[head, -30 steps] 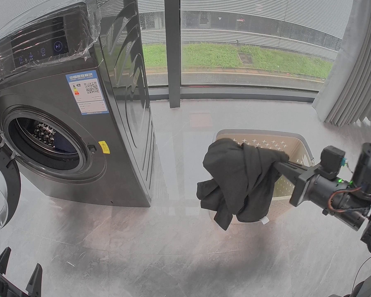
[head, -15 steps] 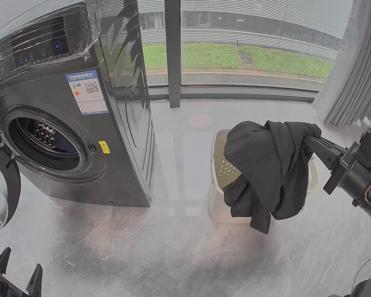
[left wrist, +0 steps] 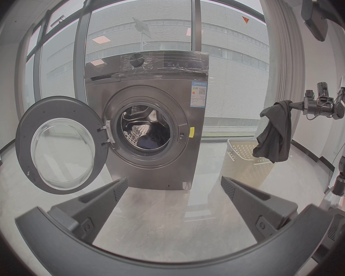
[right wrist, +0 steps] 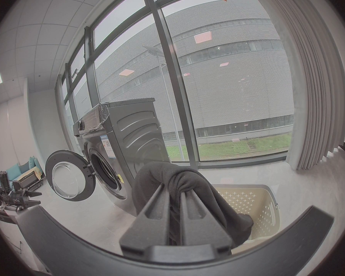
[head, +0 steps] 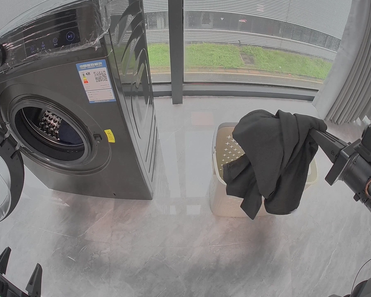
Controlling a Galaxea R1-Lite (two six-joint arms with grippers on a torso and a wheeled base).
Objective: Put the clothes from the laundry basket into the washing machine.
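Black garment hangs from our right gripper, whose fingers pinch a fold of it, above the basket on the right. We see the washer at far left, its door swung open. Our left gripper sits near left, fingers spread.

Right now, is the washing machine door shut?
No, the door is swung wide open beside the washing machine, leaving the drum opening exposed.
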